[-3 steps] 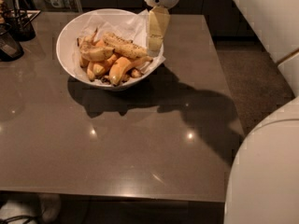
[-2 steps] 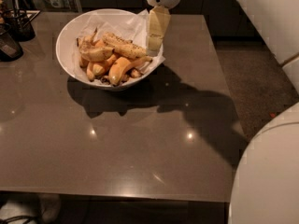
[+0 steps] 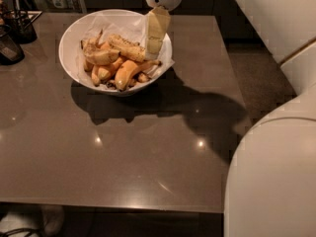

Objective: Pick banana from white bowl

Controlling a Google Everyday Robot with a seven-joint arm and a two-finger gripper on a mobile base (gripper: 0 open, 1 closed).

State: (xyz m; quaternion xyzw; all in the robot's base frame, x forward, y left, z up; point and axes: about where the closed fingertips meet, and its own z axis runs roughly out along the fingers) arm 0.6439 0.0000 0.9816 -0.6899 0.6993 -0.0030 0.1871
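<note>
I am watching the gripper (image 3: 154,47) hanging over the right side of the white bowl (image 3: 69,38), its tip just beside the right end of the banana (image 3: 126,47) lying atop the other bananas (image 3: 123,72), and I cannot tell whether it is gripping anything.

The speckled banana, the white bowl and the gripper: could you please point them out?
speckled banana (image 3: 126,47), camera view, middle of its length.
white bowl (image 3: 68,34), camera view, bare left inner wall.
gripper (image 3: 154,49), camera view, its lower tip, at the bowl's right rim.
</note>
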